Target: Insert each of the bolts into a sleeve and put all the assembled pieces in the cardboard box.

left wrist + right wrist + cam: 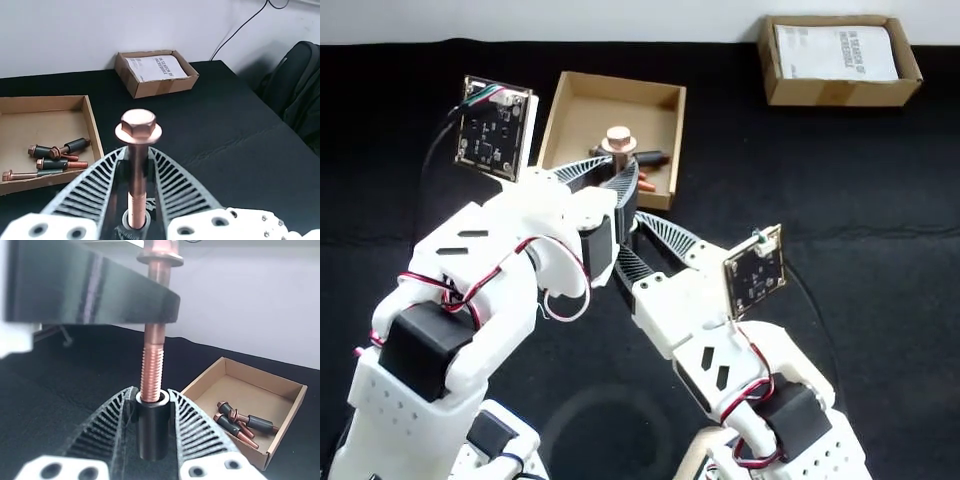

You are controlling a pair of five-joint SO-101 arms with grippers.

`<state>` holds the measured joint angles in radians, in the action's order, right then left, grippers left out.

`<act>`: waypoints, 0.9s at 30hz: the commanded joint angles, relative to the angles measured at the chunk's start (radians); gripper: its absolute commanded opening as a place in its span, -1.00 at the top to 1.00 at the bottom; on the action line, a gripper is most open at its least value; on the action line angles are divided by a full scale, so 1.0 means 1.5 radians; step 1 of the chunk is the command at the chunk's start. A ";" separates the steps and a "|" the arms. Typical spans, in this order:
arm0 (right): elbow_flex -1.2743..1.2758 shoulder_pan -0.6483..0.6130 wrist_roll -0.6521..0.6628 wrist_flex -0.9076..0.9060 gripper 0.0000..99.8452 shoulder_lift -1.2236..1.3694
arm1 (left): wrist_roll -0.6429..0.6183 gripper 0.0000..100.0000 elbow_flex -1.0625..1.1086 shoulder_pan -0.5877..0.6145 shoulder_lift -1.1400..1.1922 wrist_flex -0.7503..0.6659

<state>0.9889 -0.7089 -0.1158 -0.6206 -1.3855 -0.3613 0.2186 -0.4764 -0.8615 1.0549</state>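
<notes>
White wall [75, 30] backs our black-clothed desk [880, 250]; our left gripper [136, 156] pinches a copper hex-headed bolt [138, 131], our right gripper [152, 399] clamps a black cylindrical sleeve [152, 432].

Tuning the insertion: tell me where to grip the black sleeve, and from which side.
Grip the sleeve on its curved wall, from the side, as the right gripper does. It stands upright and the bolt enters its open top, so keep that end free.

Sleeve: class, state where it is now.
Right wrist view: the sleeve stands upright in the right end effector, the bolt entering its top, the cardboard box beyond.
</notes>
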 commanded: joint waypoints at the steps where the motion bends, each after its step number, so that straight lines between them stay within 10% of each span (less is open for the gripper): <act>1: -0.007 0.010 -0.002 0.001 0.98 -0.007 | -0.002 0.98 -0.002 -0.012 -0.013 0.000; 20: -0.008 0.010 0.034 0.001 0.98 -0.007 | 0.003 0.96 0.088 -0.078 -0.119 0.103; 27: -0.008 0.010 0.040 0.001 0.98 -0.007 | 0.000 0.54 0.084 -0.078 -0.124 0.154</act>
<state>0.9904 -0.7027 -0.0667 -0.6206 -1.3855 -0.3583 0.3598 -0.5777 -1.0426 1.2574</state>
